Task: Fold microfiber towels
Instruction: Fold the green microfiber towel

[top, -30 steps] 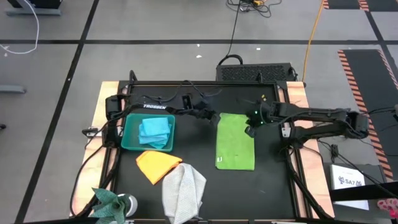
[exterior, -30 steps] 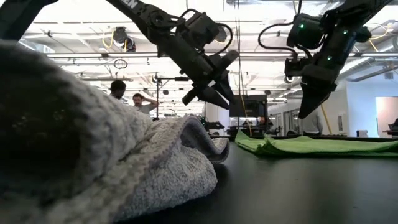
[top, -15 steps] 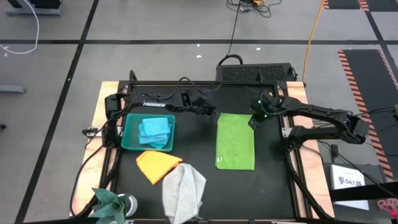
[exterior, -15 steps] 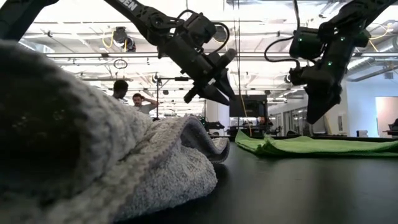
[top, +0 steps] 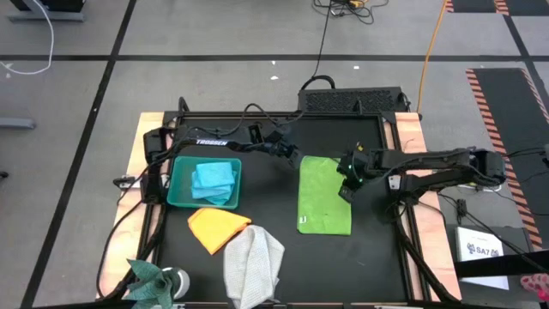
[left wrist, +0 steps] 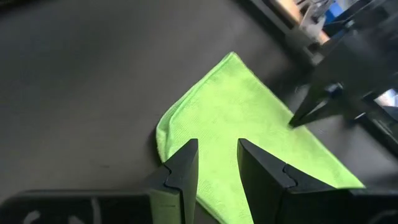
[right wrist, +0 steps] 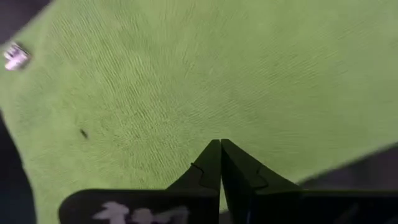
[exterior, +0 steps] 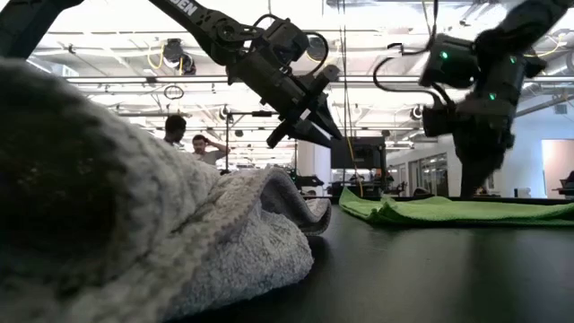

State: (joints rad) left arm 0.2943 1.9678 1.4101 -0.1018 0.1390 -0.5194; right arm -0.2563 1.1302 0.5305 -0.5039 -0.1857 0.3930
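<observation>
A lime green towel (top: 324, 196) lies flat on the black table as a folded oblong, with its white tag (right wrist: 15, 56) at the near left corner. My left gripper (left wrist: 217, 144) hovers open above the towel's far left corner (left wrist: 166, 124), with nothing between its fingers. My right gripper (right wrist: 221, 143) is shut, and its tips are down at the towel's right part (top: 346, 182). An orange towel (top: 217, 228) and a grey towel (top: 254, 262) lie crumpled near the front. A light blue towel (top: 214, 178) lies in the bin. My right gripper has its shut fingertips (left wrist: 293, 122) on the green towel's top face, close to the right edge (right wrist: 323, 155) and in its far half. The fingers slant down from the table's right side. No cloth shows between them, and the towel lies flat on the table.
A teal plastic bin (top: 178, 190) stands at the table's left. A teal towel (top: 150, 279) and a white round thing (top: 176, 279) sit at the front left corner. The grey towel (exterior: 134, 224) fills the low view's left. People stand far back in the room (exterior: 184, 135).
My right gripper came down toward the near side onto the green towel's right part. The towel has kept its shape and place.
</observation>
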